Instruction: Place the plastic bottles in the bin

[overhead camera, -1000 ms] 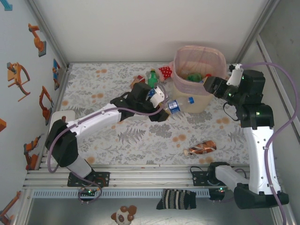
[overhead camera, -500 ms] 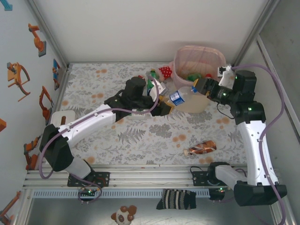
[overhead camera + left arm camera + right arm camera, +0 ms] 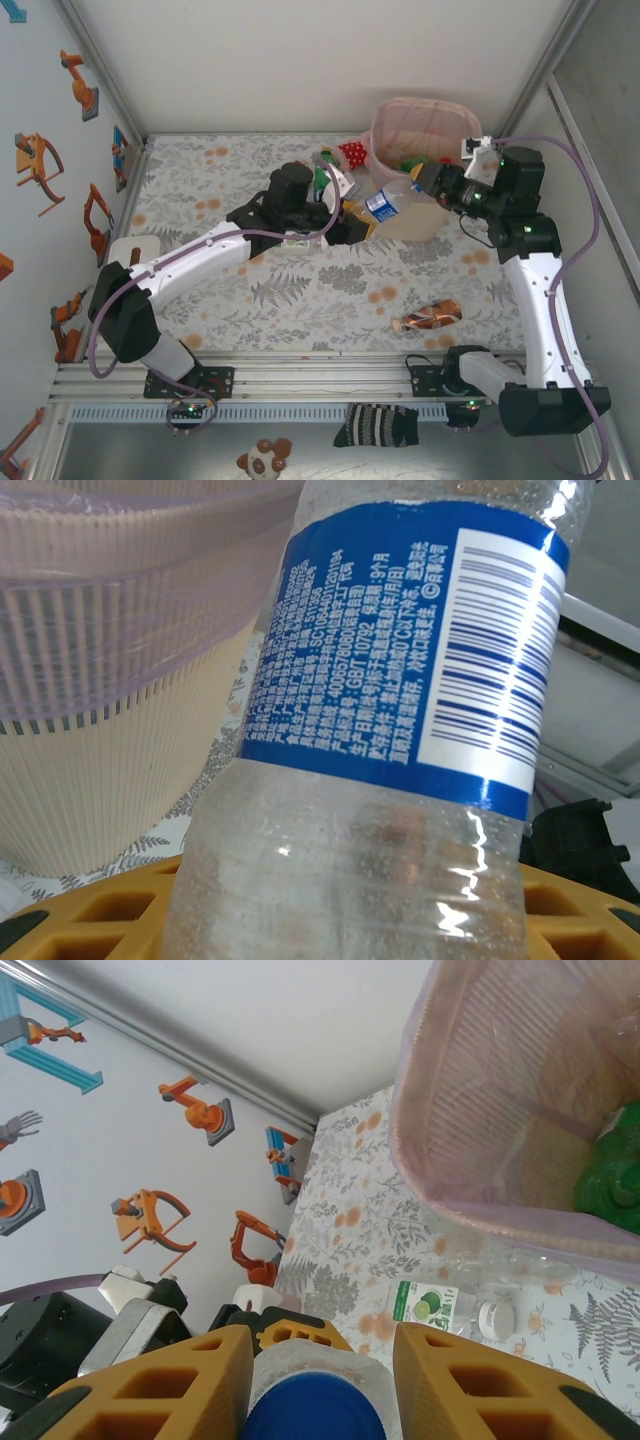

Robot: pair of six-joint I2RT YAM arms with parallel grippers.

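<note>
Left claw point(image 3: 353, 224) and right claw point(image 3: 424, 181) both grasping 1 clear bottle point(image 3: 389, 201), beside 1 pink bin point(image 3: 386, 135)

bottle point(image 3: 350, 870) | label point(image 3: 400, 650): Chinese small print, "GB/T 10792" | barcode point(image 3: 495, 670)

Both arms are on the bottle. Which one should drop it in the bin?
Right. Its fingers grip the bottle at the cap, up by the bin rim; the left fingers hold its base, lower beside the bin wall.
</note>
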